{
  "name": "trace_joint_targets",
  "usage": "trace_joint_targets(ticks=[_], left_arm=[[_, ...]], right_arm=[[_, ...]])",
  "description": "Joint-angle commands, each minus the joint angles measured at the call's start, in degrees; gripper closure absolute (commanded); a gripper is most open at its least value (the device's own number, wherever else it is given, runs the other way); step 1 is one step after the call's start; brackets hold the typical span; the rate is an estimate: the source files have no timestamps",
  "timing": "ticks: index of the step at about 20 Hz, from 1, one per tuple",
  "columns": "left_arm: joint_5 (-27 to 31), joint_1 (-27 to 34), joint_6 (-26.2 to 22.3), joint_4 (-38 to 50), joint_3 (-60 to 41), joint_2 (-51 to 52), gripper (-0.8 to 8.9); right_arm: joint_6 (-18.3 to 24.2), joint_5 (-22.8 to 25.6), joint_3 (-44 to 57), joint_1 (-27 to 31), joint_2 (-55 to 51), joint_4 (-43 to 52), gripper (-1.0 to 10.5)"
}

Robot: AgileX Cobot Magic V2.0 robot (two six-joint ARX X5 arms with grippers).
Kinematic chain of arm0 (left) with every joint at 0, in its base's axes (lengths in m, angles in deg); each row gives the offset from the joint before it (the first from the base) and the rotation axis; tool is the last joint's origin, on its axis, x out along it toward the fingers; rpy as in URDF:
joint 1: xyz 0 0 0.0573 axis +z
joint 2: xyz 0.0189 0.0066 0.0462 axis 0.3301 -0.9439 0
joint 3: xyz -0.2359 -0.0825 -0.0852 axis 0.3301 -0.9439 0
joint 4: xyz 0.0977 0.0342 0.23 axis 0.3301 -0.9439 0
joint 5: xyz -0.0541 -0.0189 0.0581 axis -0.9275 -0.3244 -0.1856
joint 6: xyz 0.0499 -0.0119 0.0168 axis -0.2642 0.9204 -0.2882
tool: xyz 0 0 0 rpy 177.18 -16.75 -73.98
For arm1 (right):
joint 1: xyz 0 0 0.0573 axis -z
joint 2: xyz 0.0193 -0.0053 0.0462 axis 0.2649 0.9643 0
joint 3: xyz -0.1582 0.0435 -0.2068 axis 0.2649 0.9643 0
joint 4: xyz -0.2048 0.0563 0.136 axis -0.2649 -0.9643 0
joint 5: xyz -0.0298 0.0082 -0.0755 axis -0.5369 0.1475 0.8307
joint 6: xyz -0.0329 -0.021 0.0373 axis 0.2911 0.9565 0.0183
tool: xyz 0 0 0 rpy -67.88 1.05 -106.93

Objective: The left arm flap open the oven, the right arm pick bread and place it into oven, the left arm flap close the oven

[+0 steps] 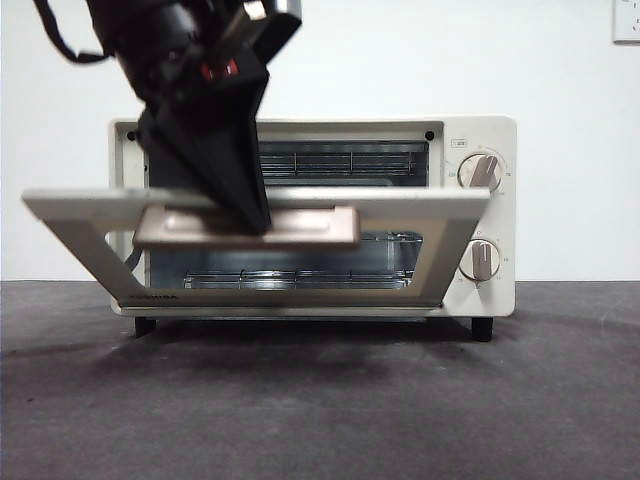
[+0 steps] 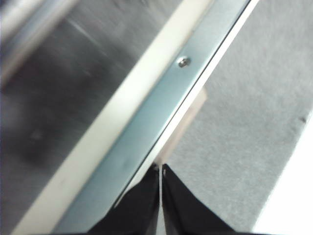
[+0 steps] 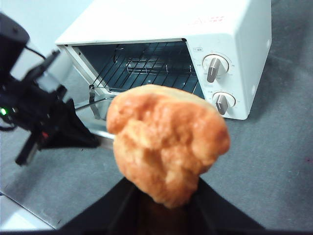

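Black and wedge-shaped, the left gripper [image 1: 255,215] reaches down from the upper left of the front view, its tips pressed together with no gap and resting on the beige bar handle [image 1: 250,226] of the oven [image 1: 480,210]. In the left wrist view the same clenched tips [image 2: 160,169] meet at the door's metal edge, holding nothing between them. The oven door [image 1: 60,205] hangs about halfway down, clearly slanted, so the wire rack [image 1: 300,278] and the dark interior show behind it. The oven is cream-white and boxy, with two round knobs [image 1: 481,172] stacked on its right side. The right gripper [image 3: 164,205] is raised above the grey table [image 1: 320,400], in front of the oven, grasping the bread [image 3: 166,142], a golden-orange, lumpy, rounded bun, not yet inside.
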Motion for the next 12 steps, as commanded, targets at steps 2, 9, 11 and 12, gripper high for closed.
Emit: trace_joint_targets(ticks=[2,9,11,12], left_arm=[[4.70,-2.01,4.70,7.80,-4.11,-0.13,7.97],[13.88,-7.28,11.45,18.84,-13.16,3.80,7.97],[14.84,-8.33,13.31,20.96,-15.06,3.91,7.97],[15.43,-8.79,14.14,21.79,-15.93,3.91,7.97]], right_arm=[[0.50,0.02,-0.98,-0.31,0.13,0.57,8.5],[1.16,0.44,-0.98,-0.28,0.13,0.59,8.5],[1.33,0.46,-0.98,-0.28,0.13,0.59,8.5],[1.36,0.44,-0.98,-0.31,0.13,0.59,8.5]])
